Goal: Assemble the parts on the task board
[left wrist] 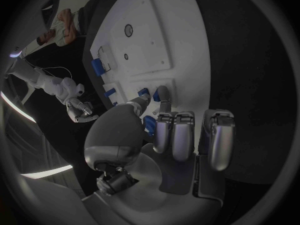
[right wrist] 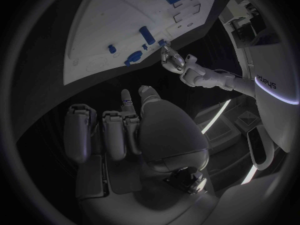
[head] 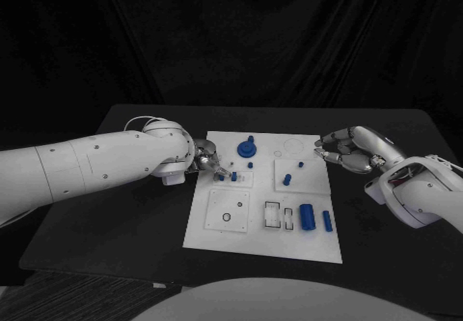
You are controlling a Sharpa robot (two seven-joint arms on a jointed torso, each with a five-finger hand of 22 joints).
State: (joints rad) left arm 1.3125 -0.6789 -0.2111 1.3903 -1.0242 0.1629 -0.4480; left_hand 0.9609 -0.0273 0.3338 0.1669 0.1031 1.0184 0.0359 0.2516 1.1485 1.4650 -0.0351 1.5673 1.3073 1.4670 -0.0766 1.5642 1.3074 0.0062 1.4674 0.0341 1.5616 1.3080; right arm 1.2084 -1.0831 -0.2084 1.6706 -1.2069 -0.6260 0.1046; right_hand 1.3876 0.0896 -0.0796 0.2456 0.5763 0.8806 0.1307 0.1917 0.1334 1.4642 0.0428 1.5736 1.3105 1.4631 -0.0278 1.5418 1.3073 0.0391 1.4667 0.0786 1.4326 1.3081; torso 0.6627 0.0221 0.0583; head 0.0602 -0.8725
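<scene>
The left hand (head: pixel 205 160) reaches over the left edge of the flat white rectangular task board (head: pixel 231 237), its fingers (left wrist: pixel 164 96) stretched toward a small upright blue peg part (head: pixel 221 177) standing in a small raised white oblong plate near the board's upper left; in the left wrist view thumb and fingertip come together right at the small blue pieces, but whether they actually pinch one cannot be told. The remaining fingers are curled toward the palm.

The right hand (head: pixel 352 151) hovers just off the board's upper right corner, above the black tabletop (head: pixel 126 227), its fingers curled inward with nothing in them.

On the board, a round blue knob-shaped part (head: pixel 247 146) stands near the top centre, with a small blue peg (head: pixel 251 164) just below it. A second raised plate to the right carries a tiny blue stud (head: pixel 300 162) and an upright blue pin (head: pixel 288 178). Near the board's lower right lie a large blue cylinder part (head: pixel 307 217) and a slimmer blue bar part (head: pixel 327 221) side by side, next to two rectangular slots (head: pixel 280 215). A square plate with a small oval hole (head: pixel 227 217) sits at the lower left.
</scene>
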